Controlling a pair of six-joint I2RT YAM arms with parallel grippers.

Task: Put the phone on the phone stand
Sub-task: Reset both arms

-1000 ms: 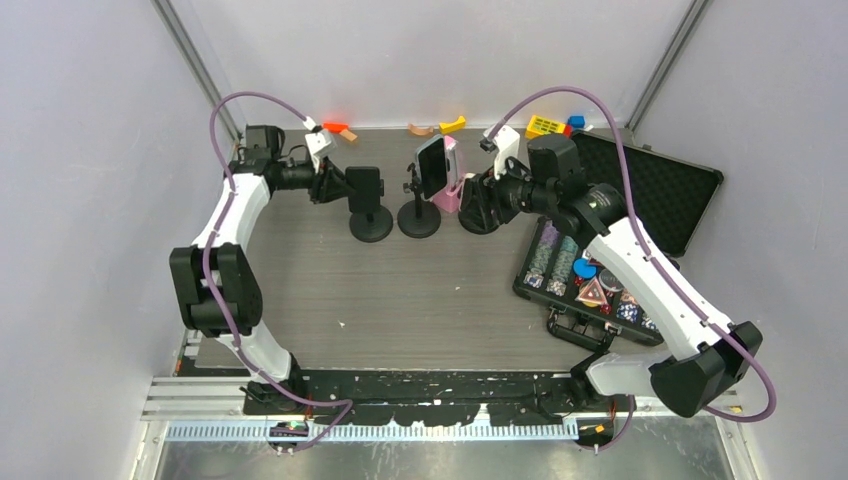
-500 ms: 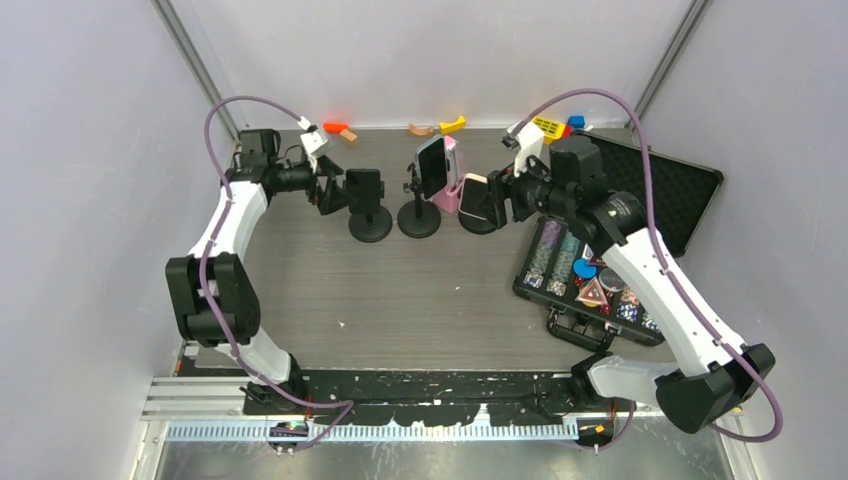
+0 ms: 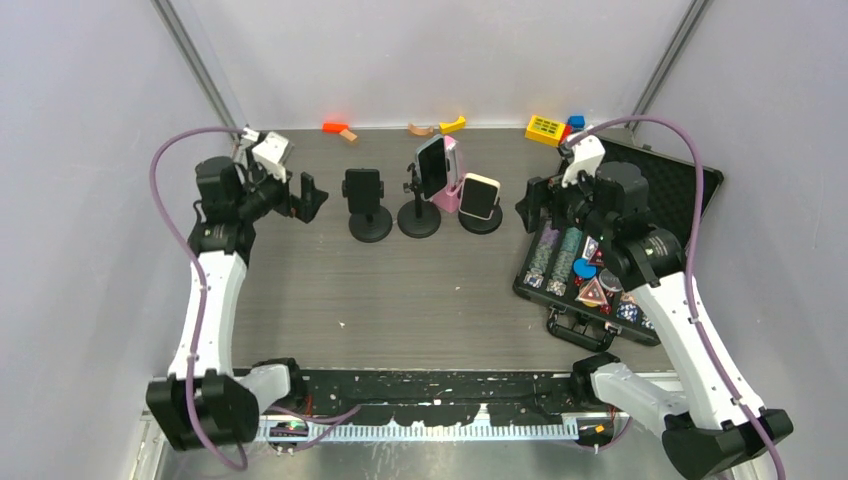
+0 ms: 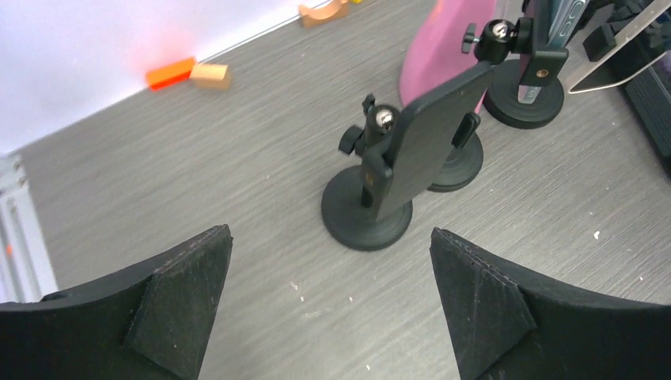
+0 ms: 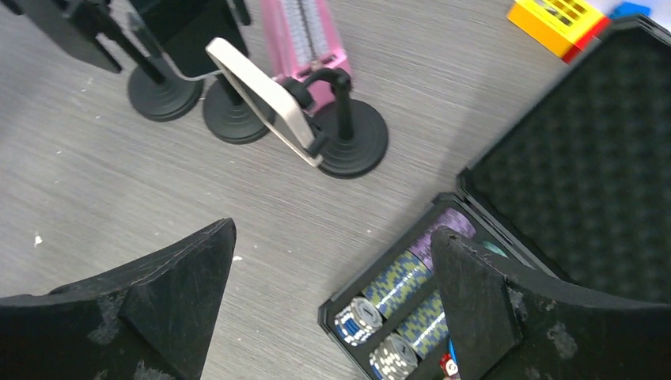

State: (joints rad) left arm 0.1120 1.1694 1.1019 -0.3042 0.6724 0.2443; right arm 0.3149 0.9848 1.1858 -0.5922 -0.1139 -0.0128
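We judge placement done: phones [image 3: 479,195] sit on stands [image 3: 481,224], left hand [image 3: 311,193] and right hand [image 3: 528,203] open, empty; next we just park.

Robot lab, encl. test bench [image 3: 400,290]

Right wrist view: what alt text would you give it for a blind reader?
A pale-edged phone leans on a black round-footed stand on a grey table, seen from above through the open right pincer. At lower right lies an open black case with stacks of poker chips; a pink object stands behind the phone.
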